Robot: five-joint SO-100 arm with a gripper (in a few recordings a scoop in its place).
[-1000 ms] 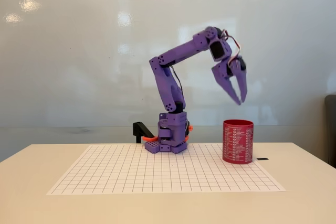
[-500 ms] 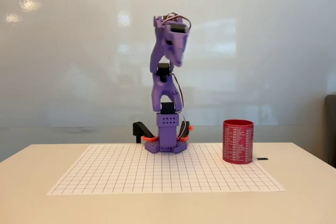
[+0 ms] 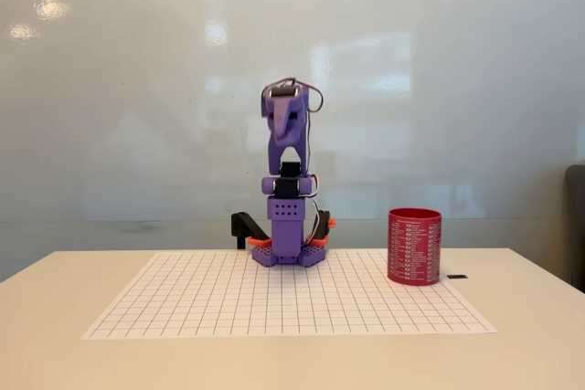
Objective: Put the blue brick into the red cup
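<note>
The red cup (image 3: pixel 414 246), printed with rows of small white text, stands upright on the right edge of the grid mat. The blue brick is out of view. The purple arm is folded upright over its base (image 3: pixel 289 248) at the back of the mat, facing the camera. Its gripper (image 3: pixel 286 130) hangs high above the base, well left of the cup. The fingers overlap from this angle, so I cannot make out a gap or anything held between them.
A white grid mat (image 3: pixel 274 303) covers the middle of the pale table. A small black object (image 3: pixel 457 276) lies just right of the cup. A black clamp piece (image 3: pixel 245 226) sits left of the arm's base. A glossy white wall is behind.
The arm has swung from above the cup, where its gripper stood shut, back to the centre and folded upright over its base. The cup has not moved.
</note>
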